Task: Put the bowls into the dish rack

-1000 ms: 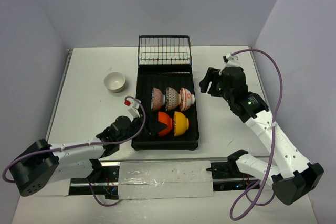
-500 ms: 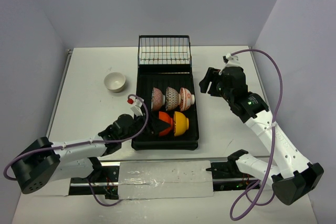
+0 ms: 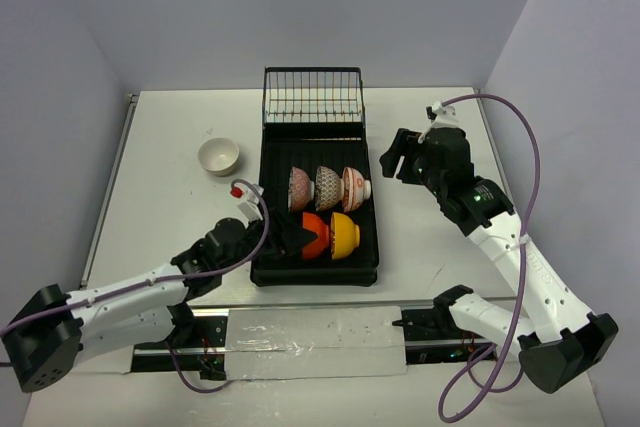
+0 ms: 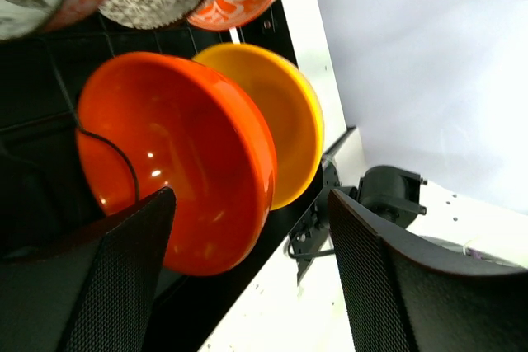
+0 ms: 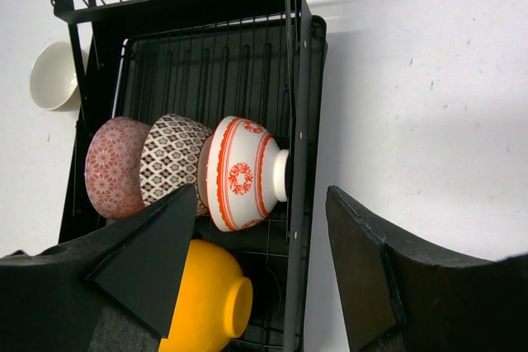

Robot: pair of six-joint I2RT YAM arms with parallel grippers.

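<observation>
The black dish rack lies mid-table with its wire basket at the far end. Five bowls stand on edge in it: pinkish, grey patterned, red-on-white, red-orange and yellow-orange. The white bowl sits upright on the table left of the rack. My left gripper is open over the rack's left edge. In its wrist view the red-orange bowl sits just ahead of the spread fingers. My right gripper hangs open right of the rack, empty.
The right wrist view shows the rack's right rim, the red-on-white bowl, the yellow-orange bowl and the white bowl beyond the rack. Walls close in the table at the back and on both sides.
My left gripper has drawn back a little to the left from the red-orange bowl, which stays standing in the rack. The right arm has not moved.
</observation>
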